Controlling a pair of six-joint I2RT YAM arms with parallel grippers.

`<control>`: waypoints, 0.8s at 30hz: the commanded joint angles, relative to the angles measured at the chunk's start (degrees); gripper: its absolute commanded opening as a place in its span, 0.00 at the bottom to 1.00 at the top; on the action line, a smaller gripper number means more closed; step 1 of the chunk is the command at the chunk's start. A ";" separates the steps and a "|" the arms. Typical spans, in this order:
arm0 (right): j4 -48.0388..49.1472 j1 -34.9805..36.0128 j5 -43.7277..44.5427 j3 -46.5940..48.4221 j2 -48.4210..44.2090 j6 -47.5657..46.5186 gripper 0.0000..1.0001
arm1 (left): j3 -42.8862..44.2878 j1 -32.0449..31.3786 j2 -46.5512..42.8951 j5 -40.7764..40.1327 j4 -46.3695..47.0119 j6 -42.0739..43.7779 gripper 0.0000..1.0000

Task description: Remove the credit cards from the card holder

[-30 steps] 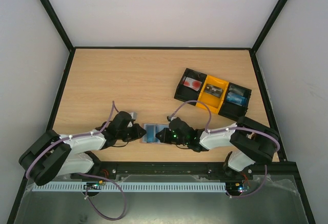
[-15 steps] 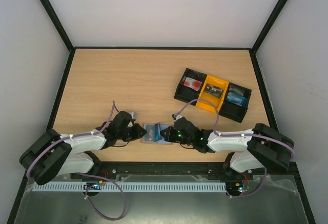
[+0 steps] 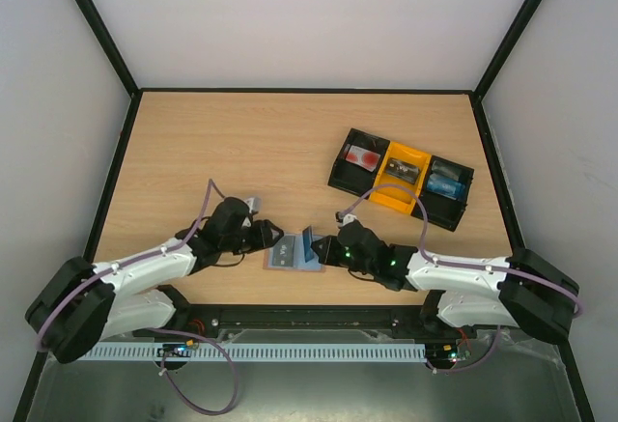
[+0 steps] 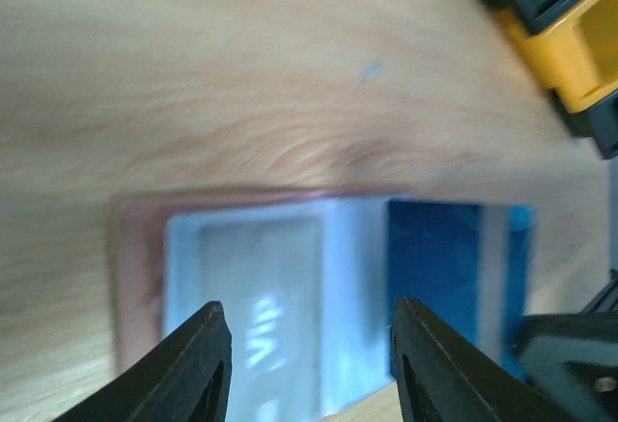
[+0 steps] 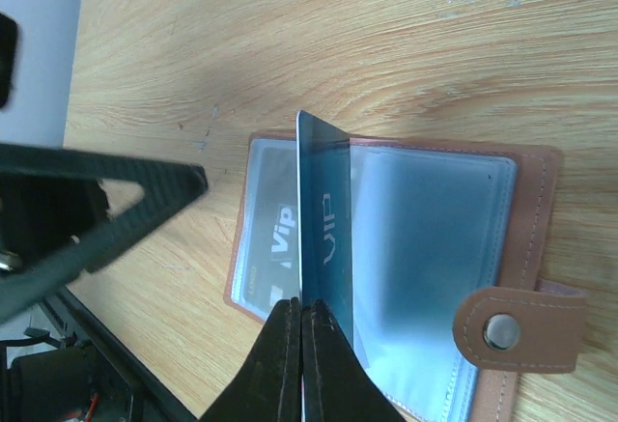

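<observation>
The card holder (image 3: 288, 256) lies open on the table, blue-grey with brown edging and clear sleeves. In the right wrist view it (image 5: 435, 239) shows its snap tab (image 5: 504, 329) and a VIP card (image 5: 278, 239) in the left sleeve. My right gripper (image 3: 321, 249) is shut on a blue card (image 5: 326, 219) and holds it on edge over the holder, fingertips pressed together (image 5: 300, 318). My left gripper (image 3: 272, 237) is open at the holder's left side. In the left wrist view its fingertips (image 4: 214, 330) straddle the holder (image 4: 251, 277), with the blue card (image 4: 449, 263) beyond.
A black-and-yellow three-compartment tray (image 3: 337, 173) sits at the back right, with a red card in its left compartment and a blue item in its right one. Its yellow part shows in the left wrist view (image 4: 579, 55). The table's front edge is just below the holder.
My right gripper has drawn back to the right, and the blue card now stands up out of the holder. My left arm has stretched forward and shifted slightly.
</observation>
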 commanded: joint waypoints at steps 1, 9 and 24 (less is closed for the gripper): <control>-0.73 -0.11 0.70 -0.96 -2.49 1.54 0.02 | 4.73 -0.30 -2.51 -1.25 -4.07 5.94 0.49; 3.94 -0.10 -2.29 -0.90 -5.28 7.57 0.02 | 4.77 -9.99 -11.97 -11.91 -0.02 21.65 0.52; 7.72 -0.14 -0.39 -1.96 -12.32 14.95 0.02 | -2.88 -32.16 -17.93 -30.73 12.55 44.09 0.64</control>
